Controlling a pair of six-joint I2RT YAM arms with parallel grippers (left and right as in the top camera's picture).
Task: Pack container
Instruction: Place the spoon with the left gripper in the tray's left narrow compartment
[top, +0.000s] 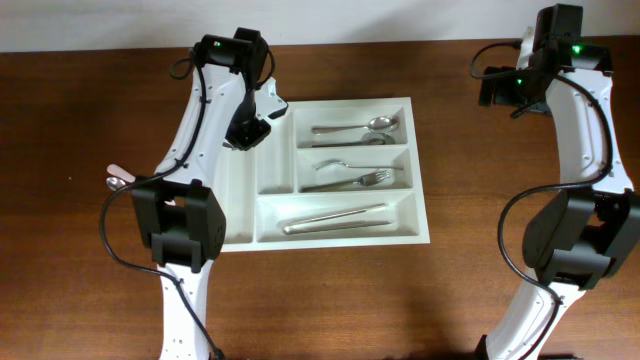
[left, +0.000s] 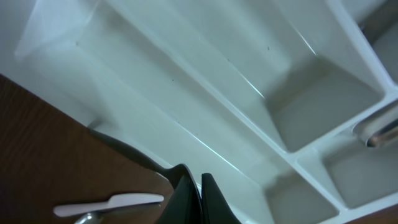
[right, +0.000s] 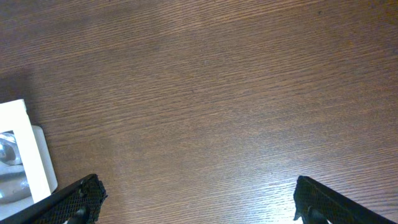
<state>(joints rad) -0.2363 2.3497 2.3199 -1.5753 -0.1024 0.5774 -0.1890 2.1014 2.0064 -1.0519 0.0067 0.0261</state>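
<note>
The white container lies mid-table and fills the left wrist view. Its long compartments hold spoons, forks and knives. Its two narrow upright compartments look empty. My left gripper hangs over the tray's upper-left part. In the left wrist view its fingers are pressed together, and a thin dark grey utensil runs from them out over the tray's rim. I cannot tell what kind of utensil it is. My right gripper is open and empty above bare wood.
A white plastic knife and a metal piece lie on the table left of the tray, and they show in the overhead view. The tray's corner shows at the left edge of the right wrist view.
</note>
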